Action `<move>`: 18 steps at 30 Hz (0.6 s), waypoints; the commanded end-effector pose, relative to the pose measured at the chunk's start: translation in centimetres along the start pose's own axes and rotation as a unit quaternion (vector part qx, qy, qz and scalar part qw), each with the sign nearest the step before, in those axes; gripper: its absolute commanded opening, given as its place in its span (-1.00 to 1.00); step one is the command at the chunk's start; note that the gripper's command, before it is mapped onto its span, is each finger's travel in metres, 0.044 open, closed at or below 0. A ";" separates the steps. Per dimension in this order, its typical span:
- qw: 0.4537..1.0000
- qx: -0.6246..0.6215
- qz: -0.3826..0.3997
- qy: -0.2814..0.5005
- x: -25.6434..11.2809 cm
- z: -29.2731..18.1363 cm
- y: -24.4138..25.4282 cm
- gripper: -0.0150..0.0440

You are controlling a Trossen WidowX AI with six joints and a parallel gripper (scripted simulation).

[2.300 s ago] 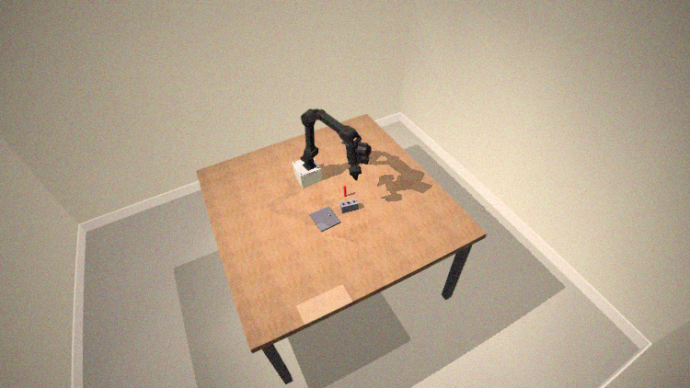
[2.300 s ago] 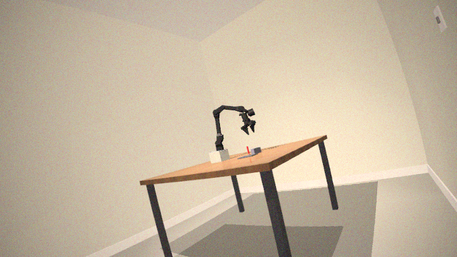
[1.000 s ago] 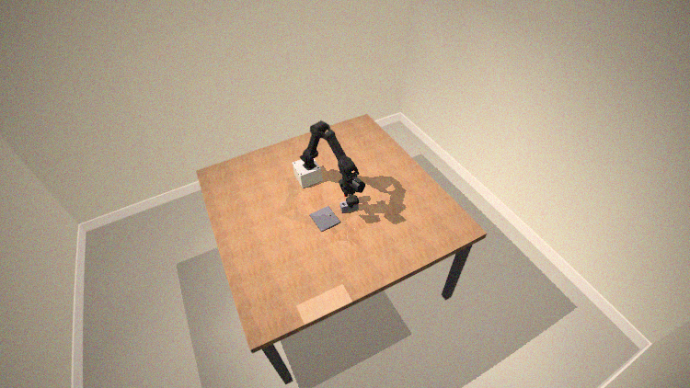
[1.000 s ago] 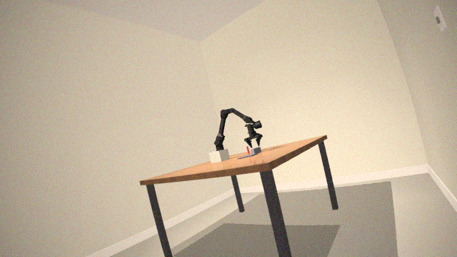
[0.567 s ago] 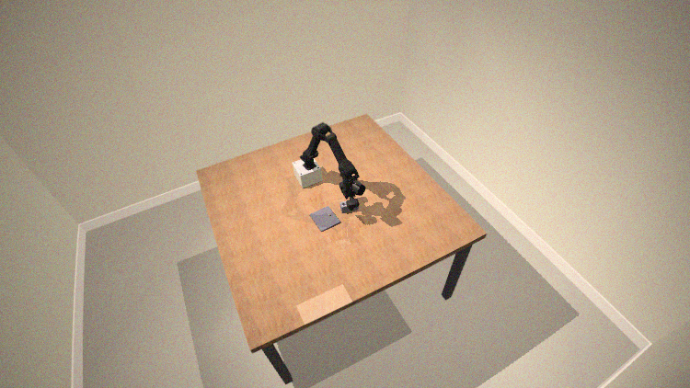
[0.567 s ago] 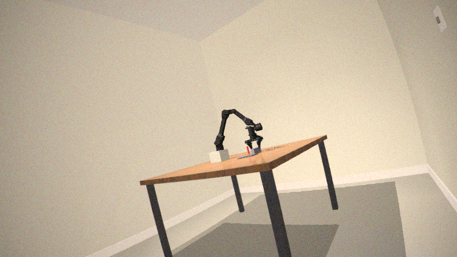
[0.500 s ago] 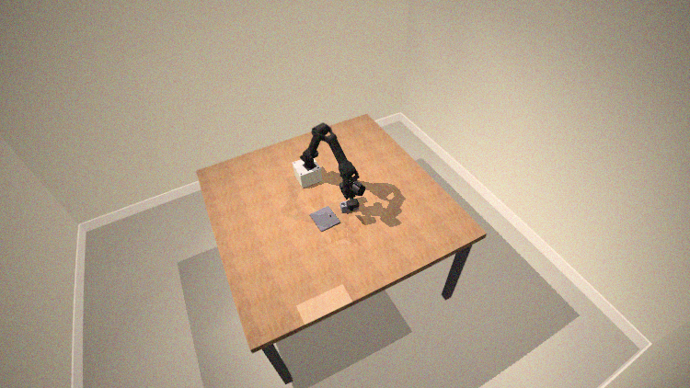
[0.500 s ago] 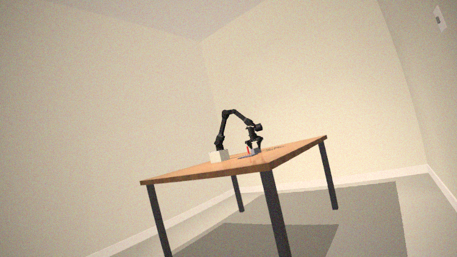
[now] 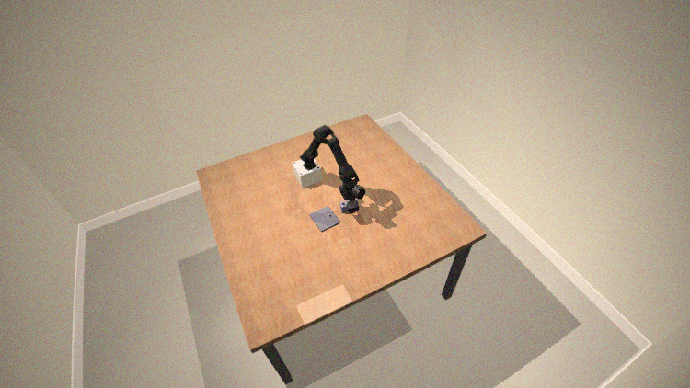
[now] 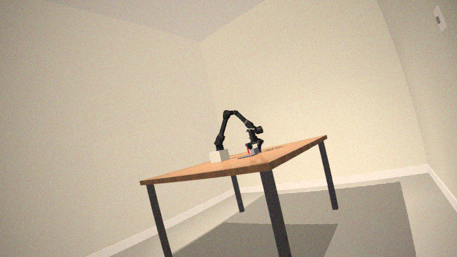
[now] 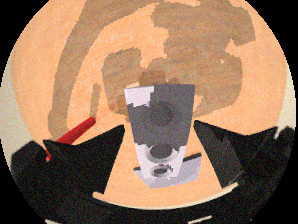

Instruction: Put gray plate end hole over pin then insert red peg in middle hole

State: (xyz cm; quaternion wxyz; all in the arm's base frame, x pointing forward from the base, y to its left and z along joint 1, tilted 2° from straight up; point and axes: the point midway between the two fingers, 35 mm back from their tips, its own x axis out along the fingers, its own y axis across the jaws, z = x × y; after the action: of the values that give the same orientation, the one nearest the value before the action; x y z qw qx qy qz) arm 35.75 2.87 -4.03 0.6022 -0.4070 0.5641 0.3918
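The gray plate [image 9: 344,207] [image 10: 254,151] [image 11: 172,127], a thick block with three round holes, stands on the table beside the base. My gripper [image 9: 350,202] [image 10: 255,148] [image 11: 159,126] is open, low over the plate, with a fingertip on either side of it and nothing gripped. The flat gray base [image 9: 322,221] [image 10: 243,157] [image 11: 189,175] lies next to the plate; its small dark pin [image 9: 330,215] shows in the top view. The red peg [image 10: 247,150] [image 11: 77,131] stands upright just outside one finger. The arm hides it in the top view.
The white box [image 9: 311,179] [image 10: 218,156] under the arm's mount stands behind the base. A pale rectangle [image 9: 324,303] lies at the table's front edge. The arm's shadow falls beside the plate.
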 end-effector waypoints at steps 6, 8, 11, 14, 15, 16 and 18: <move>1.000 -0.002 0.002 0.000 0.4 0.0 0.2 0.47; 1.000 -0.002 0.002 0.000 0.4 0.0 0.2 0.29; 1.000 -0.002 0.002 0.000 0.4 0.0 0.2 0.02; 1.000 -0.002 0.002 0.000 0.4 0.0 0.2 -0.05; 1.000 -0.002 0.002 0.000 0.4 0.0 0.2 -0.07; 1.000 -0.002 0.002 0.000 0.4 0.0 0.2 -0.09; 1.000 -0.002 0.002 0.000 0.4 0.0 0.2 -0.20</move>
State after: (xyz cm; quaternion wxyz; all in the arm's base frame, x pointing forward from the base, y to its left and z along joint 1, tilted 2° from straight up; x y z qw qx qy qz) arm 35.61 2.86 -4.45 0.6010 -0.4063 0.5653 0.3927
